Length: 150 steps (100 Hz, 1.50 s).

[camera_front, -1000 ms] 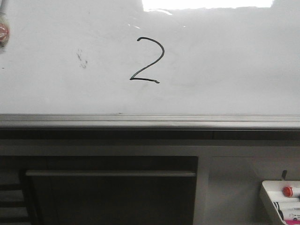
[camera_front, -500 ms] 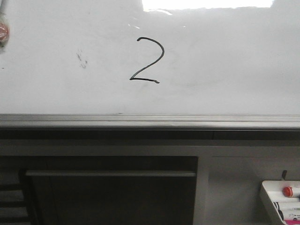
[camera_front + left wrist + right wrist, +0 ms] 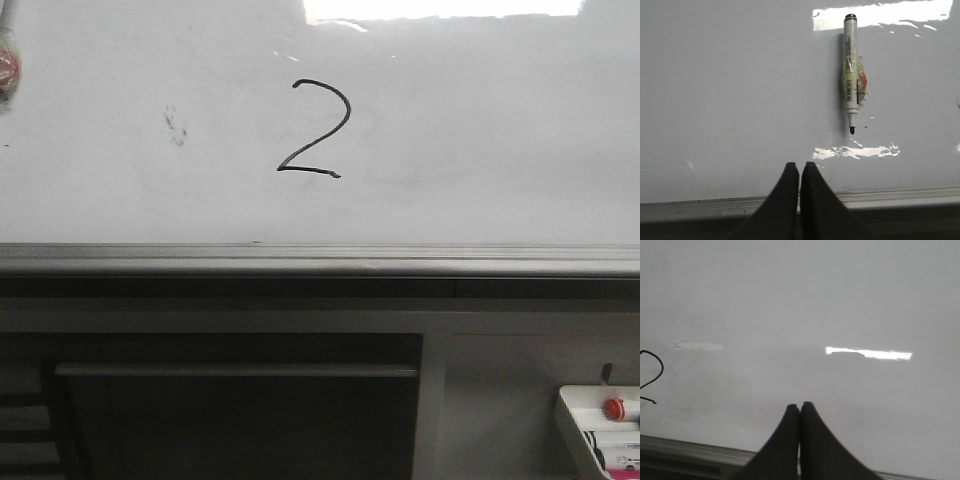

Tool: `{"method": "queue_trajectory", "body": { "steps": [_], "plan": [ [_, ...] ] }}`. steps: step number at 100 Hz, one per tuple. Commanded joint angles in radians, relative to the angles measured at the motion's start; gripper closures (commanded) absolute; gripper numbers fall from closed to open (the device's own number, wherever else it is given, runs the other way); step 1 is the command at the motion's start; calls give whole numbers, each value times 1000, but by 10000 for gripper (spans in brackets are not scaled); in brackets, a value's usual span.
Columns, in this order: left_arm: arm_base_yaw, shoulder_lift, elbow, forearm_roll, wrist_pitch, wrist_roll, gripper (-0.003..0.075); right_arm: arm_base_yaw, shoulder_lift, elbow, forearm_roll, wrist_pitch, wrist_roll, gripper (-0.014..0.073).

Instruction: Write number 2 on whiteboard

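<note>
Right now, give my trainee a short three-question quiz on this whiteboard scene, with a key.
1. True or false: the number 2 is already drawn on the whiteboard.
2. Multiple choice: in the left wrist view, the marker is A) clamped in the left tool, B) lying against the board, apart from the tool, C) in the small white tray.
3. Fill in: the fingers of the right tool are pressed ____.

Key: 1 true; 2 B; 3 together.
</note>
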<state>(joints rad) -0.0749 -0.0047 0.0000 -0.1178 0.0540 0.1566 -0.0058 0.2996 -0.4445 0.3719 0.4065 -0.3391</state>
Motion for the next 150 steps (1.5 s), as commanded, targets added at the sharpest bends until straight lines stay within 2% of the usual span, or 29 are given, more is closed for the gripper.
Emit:
{"method": "queue_trajectory", "body": {
  "steps": [1,61,73,86,104,111,115,150],
  "plan": [
    [2,-27,33,0,-67,-8,738,-8,9,-27,10,-77,-8,666],
    [2,-27,33,0,-67,-8,738,-8,-10,-15,10,-90,-8,666],
    [2,-27,33,0,-67,-8,738,-10,-83,69,-1,-186,-10,666],
    [2,-27,33,0,-67,-8,738,-10,-194,232,-1,-327,-10,666],
    [2,-27,33,0,-67,-8,738,-10,-330,432,6,-381,-10,666],
    [2,-27,33,0,-67,-8,738,-10,-326,490,29,-460,-8,666],
    [2,-27,33,0,-67,-8,738,-10,-328,483,29,-427,-10,666],
    [2,-27,33,0,-67,-8,738,-10,-326,483,20,-477,-9,666]
  ]
}}
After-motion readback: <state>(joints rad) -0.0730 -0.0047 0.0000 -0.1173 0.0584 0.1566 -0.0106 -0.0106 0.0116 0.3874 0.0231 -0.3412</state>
